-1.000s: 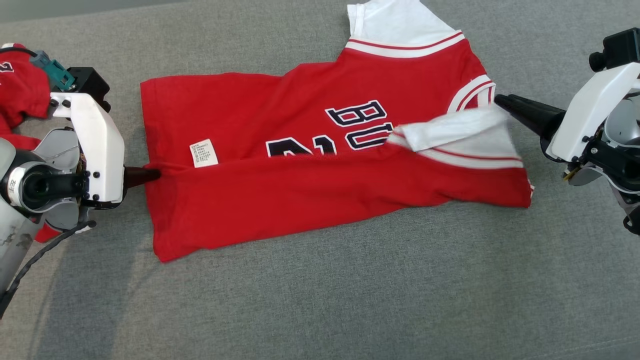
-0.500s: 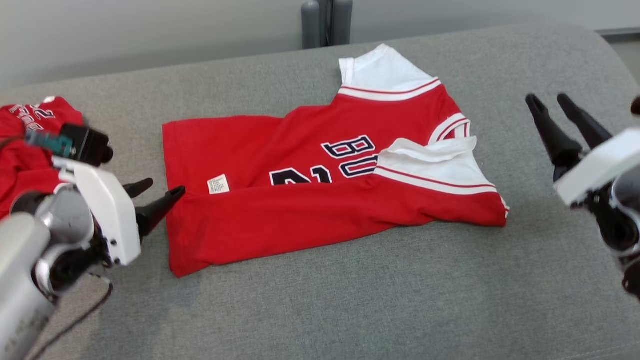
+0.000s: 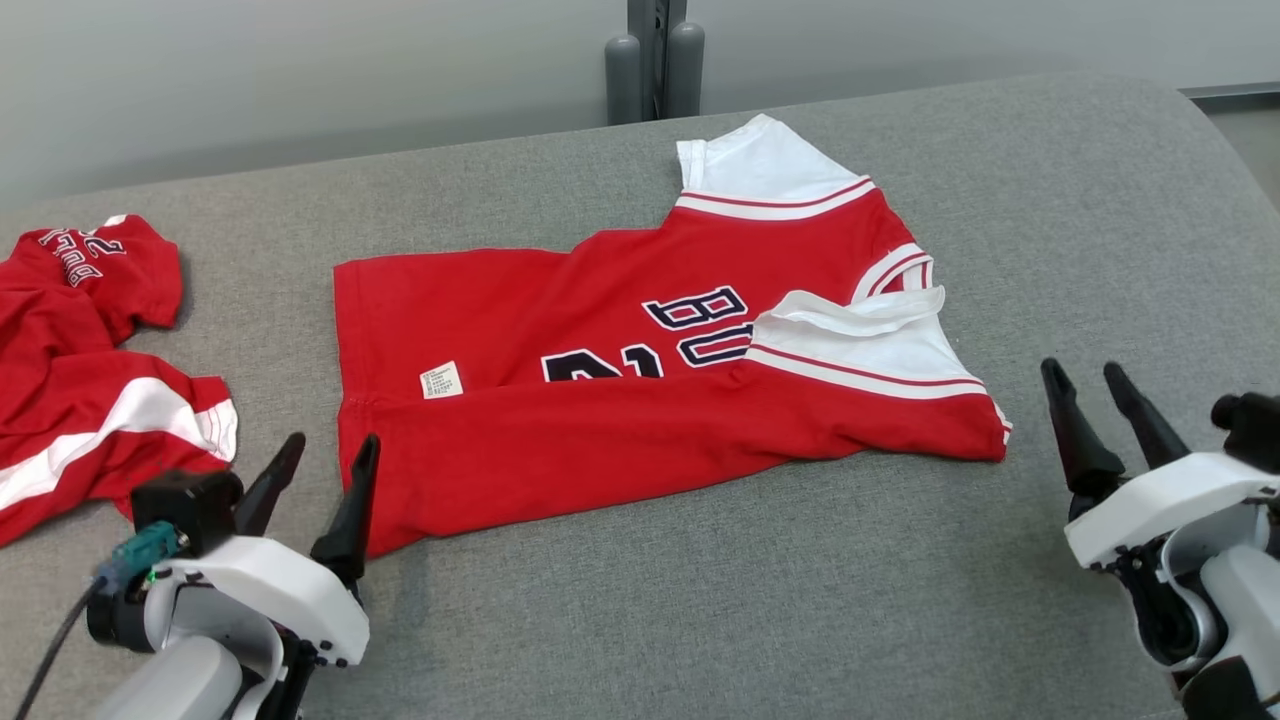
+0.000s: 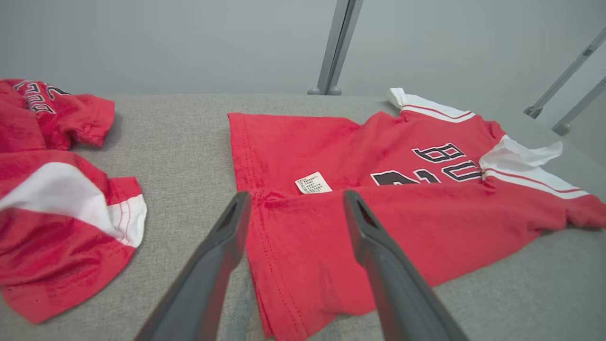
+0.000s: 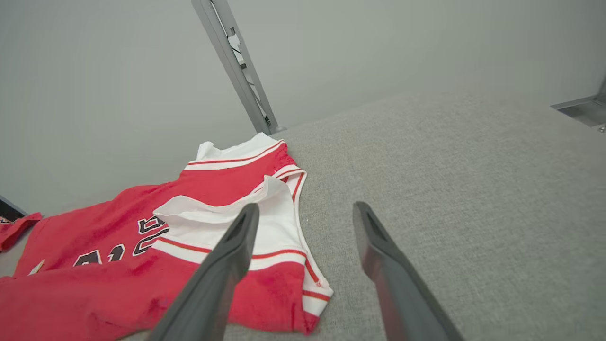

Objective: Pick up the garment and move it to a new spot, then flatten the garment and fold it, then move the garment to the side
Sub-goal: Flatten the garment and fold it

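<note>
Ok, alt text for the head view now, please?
A red jersey with white sleeves lies on a grey upholstered surface, its near edge folded over the lettering. The left gripper and right gripper stand open by its two ends, holding nothing. Another red garment lies crumpled at left.

The nearer half of the red jersey (image 3: pixel 650 440), folded over, hides the lower part of its dark lettering (image 3: pixel 700 322) ("BU" and the tops of two digits remain). The print on the white label (image 3: pixel 441 380) is too small to read. The other red garment (image 3: pixel 70 400) is cut off by the left edge.
</note>
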Controlling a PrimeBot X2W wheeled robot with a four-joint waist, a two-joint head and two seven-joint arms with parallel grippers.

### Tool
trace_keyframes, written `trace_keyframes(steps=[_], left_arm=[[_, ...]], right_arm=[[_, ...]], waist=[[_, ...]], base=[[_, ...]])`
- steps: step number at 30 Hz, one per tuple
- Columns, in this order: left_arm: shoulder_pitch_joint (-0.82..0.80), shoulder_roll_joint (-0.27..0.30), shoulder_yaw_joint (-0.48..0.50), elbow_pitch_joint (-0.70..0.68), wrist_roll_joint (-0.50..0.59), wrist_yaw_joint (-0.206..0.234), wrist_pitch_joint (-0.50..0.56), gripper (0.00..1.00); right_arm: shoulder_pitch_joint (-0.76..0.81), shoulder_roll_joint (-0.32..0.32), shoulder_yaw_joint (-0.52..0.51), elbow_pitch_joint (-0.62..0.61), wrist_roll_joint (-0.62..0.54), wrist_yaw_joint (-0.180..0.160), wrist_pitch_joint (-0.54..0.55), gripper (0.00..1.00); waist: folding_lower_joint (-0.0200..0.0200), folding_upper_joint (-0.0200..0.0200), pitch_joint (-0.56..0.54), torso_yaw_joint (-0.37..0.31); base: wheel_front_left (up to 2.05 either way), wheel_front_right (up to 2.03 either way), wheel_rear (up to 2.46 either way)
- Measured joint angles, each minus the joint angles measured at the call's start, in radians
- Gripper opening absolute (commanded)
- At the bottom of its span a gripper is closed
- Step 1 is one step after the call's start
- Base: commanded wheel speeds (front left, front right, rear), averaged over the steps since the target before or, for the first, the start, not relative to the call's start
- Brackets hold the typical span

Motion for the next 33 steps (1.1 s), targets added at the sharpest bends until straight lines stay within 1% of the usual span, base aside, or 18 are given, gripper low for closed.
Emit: trace_keyframes(steps=[3,6,8,12,19,24,25,26,27,28,29,30,33], left_arm=[[0.018,-0.019,-0.006,0.034,0.014,0.025,-0.018,1.0],[0.02,-0.045,-0.011,0.065,0.018,0.029,-0.026,1.0],[0.018,-0.067,-0.011,0.087,0.012,0.018,-0.028,1.0],[0.004,-0.088,-0.025,0.17,0.001,-0.012,-0.014,1.0],[-0.042,-0.146,-0.063,0.286,-0.016,-0.067,0.048,1.0],[-0.045,-0.162,-0.078,0.313,-0.045,-0.079,0.11,1.0],[-0.045,-0.164,-0.077,0.309,-0.054,-0.081,0.118,1.0],[-0.045,-0.162,-0.081,0.306,-0.053,-0.08,0.13,1.0],[-0.045,-0.16,-0.082,0.302,-0.053,-0.079,0.138,0.94],[-0.045,-0.159,-0.083,0.297,-0.054,-0.079,0.147,0.63],[-0.046,-0.157,-0.086,0.291,-0.055,-0.078,0.156,0.08],[-0.046,-0.152,-0.092,0.286,-0.053,-0.077,0.165,0.0],[-0.046,-0.141,-0.093,0.271,-0.056,-0.077,0.177,0.0]], right_arm=[[0.006,0.026,0.009,0.058,0.012,0.0,0.005,1.0],[0.0,0.048,0.007,0.136,0.019,0.0,0.025,1.0],[-0.014,0.064,0.001,0.174,0.035,0.0,0.028,1.0],[-0.044,0.091,0.006,0.223,0.053,0.0,0.051,1.0],[-0.078,0.107,0.049,0.255,0.077,0.0,0.1,1.0],[-0.087,0.106,0.083,0.257,0.098,0.0,0.118,1.0],[-0.087,0.105,0.089,0.257,0.103,0.0,0.119,0.76],[-0.087,0.104,0.094,0.257,0.105,0.0,0.122,0.4],[-0.087,0.102,0.101,0.256,0.108,0.0,0.124,0.0],[-0.087,0.099,0.11,0.254,0.11,0.0,0.125,0.0],[-0.087,0.096,0.119,0.252,0.112,0.0,0.128,0.0],[-0.087,0.095,0.125,0.25,0.113,0.0,0.128,0.0],[-0.091,0.092,0.136,0.241,0.122,0.0,0.119,0.0]], waist=[[0.0,0.0,0.005,0.002],[0.0,0.0,0.009,0.01],[0.0,0.0,0.011,0.018],[0.0,0.0,0.018,0.03],[0.0,0.0,0.025,0.04],[0.0,0.0,0.021,0.037],[0.0,0.0,0.019,0.037],[0.0,0.0001,0.018,0.038],[0.0001,0.0,0.016,0.039],[0.0,0.0,0.015,0.04],[0.0,0.0,0.013,0.041],[0.0,0.0,0.011,0.042],[0.0,0.0,0.005,0.042]], base=[[0.0,0.0,0.0],[0.0,0.0,0.0],[0.0,0.0,0.0],[0.0,0.0,0.0],[0.0,0.0,0.0],[0.0,0.0,0.0],[0.0,0.0,0.0],[0.0,0.0,0.0],[0.0,0.0,0.0],[0.0,0.0,0.0],[0.0,0.0,0.0],[0.0,0.0,0.0],[0.0,0.0,0.0]])
